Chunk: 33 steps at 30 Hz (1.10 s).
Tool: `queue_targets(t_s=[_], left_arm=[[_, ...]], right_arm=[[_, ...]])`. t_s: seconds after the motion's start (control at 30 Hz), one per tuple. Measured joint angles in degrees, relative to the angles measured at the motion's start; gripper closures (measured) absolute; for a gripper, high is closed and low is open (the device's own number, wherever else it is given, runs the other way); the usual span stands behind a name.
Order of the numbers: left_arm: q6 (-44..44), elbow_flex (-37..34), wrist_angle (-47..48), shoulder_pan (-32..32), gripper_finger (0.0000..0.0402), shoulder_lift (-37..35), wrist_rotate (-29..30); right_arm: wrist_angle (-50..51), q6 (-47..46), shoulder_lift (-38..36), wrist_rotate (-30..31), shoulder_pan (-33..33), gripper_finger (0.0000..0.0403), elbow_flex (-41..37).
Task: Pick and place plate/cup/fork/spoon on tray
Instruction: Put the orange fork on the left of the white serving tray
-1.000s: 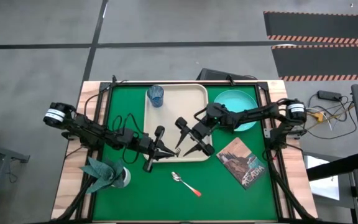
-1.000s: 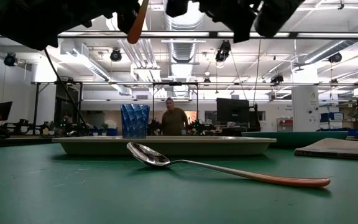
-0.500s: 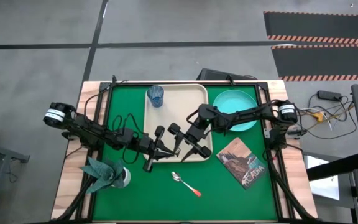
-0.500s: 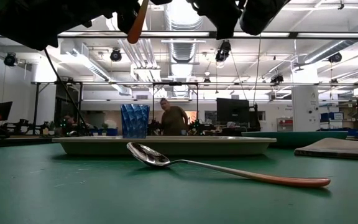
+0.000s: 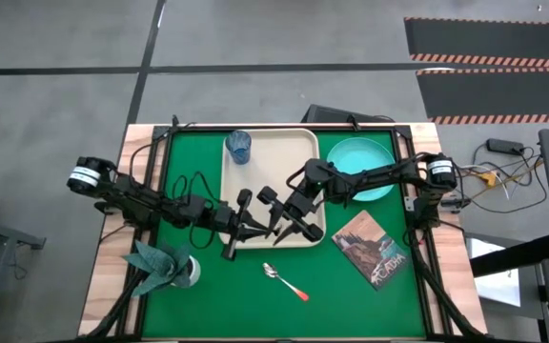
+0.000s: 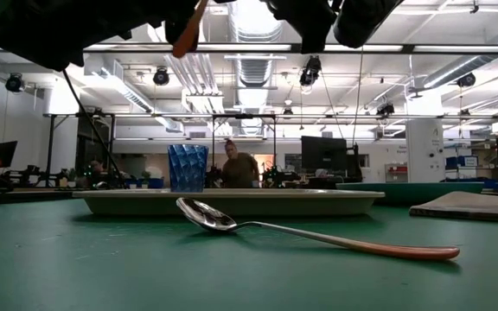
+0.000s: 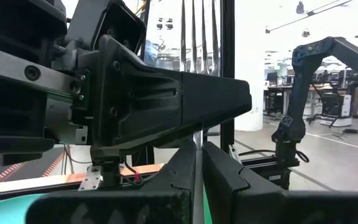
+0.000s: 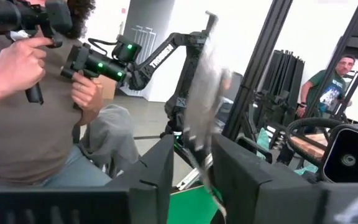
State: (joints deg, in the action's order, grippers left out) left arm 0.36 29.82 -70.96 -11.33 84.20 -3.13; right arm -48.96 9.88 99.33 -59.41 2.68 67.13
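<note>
My left gripper (image 5: 254, 229) is shut on the silver fork (image 7: 192, 37) above the beige tray's near rim (image 5: 267, 245). The fork stands about upright, tines up, and its red-orange handle (image 6: 190, 26) points down. My right gripper (image 5: 276, 217) is open and faces the left one. Its fingers stand on either side of the fork (image 8: 205, 87). The spoon (image 5: 284, 281) lies flat on the green mat before the tray. The blue cup (image 5: 239, 146) stands in the tray's far left corner. The turquoise plate (image 5: 360, 157) lies right of the tray. My left gripper pinches the fork's thin metal shank (image 7: 197, 163) between its two fingers, below the tines. The fingers come level from the table's left and lie across the fork. The fork is lifted clear of the tray, about upright, with its handle end (image 6: 187, 47) hanging below the fingers.
A brown picture-covered book (image 5: 375, 248) lies at the near right. A pale holder with a teal napkin (image 5: 165, 265) stands at the near left. A person holding hand controllers (image 8: 36, 68) and other people show in the room beyond the table.
My right gripper has moved toward the table's left, up to the fork held by my left gripper, and now stands around it. My left gripper and the fork have stayed about where they were.
</note>
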Motion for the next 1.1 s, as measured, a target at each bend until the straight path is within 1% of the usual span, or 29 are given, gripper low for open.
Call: queue_targets(t_s=[0.27,0.3,0.4,0.63,0.73,0.83,0.87,0.9,0.93,1.0,1.07,1.1], left_arm=[[-0.17,0.07,-0.05,0.0,0.0398,0.07,-0.33],[-0.16,0.07,-0.24,0.0,0.0398,0.09,-0.36],[-0.09,0.22,-2.05,0.03,0.0399,-0.2,-0.26],[-0.09,-0.05,-0.96,0.02,0.0399,-0.07,-0.25],[-0.09,-0.61,-0.59,0.02,0.0398,-1.01,-0.25],[-0.01,-1.8,-0.2,0.07,0.0398,-3.5,-0.13],[0.01,-2.26,0.68,0.09,0.0398,-4.59,0.27],[0.04,-2.75,2.03,0.09,0.0398,-6.01,0.55],[0.05,-3.07,3.45,0.11,0.0398,-7.52,0.58],[0.7,-3.73,6.62,0.15,0.0398,-10.93,1.13],[2.12,-4.57,10.66,0.15,0.0398,-14.33,3.72],[3.05,-5.14,12.67,0.15,0.0398,-16.13,5.92]], right_arm=[[-0.1,2.59,0.0,0.6,0.04,0.0384,0.09],[0.15,2.46,0.0,0.88,0.04,0.0389,0.09],[1.01,1.98,0.14,0.44,-0.13,0.0394,-0.05],[1.3,1.17,0.08,0.58,0.18,0.0394,-0.07],[6.96,0.7,-1.59,0.52,1.29,0.0394,-0.07],[18.25,3.56,-5.05,1.47,2.98,0.0394,-0.07],[23.19,4.92,-6.5,3.21,3.3,0.0394,-0.07],[28.58,6.48,-8.05,6.5,3.45,0.0394,-0.07],[33.25,8.26,-9.4,11.48,3.31,0.0394,-0.07],[42.32,11.54,-12.36,26.36,2.04,0.0394,-0.07],[47.38,12.65,-14.3,43.47,0.02,0.0394,-0.07],[49.82,12.59,-14.99,51.52,-0.98,0.0394,-0.07]])
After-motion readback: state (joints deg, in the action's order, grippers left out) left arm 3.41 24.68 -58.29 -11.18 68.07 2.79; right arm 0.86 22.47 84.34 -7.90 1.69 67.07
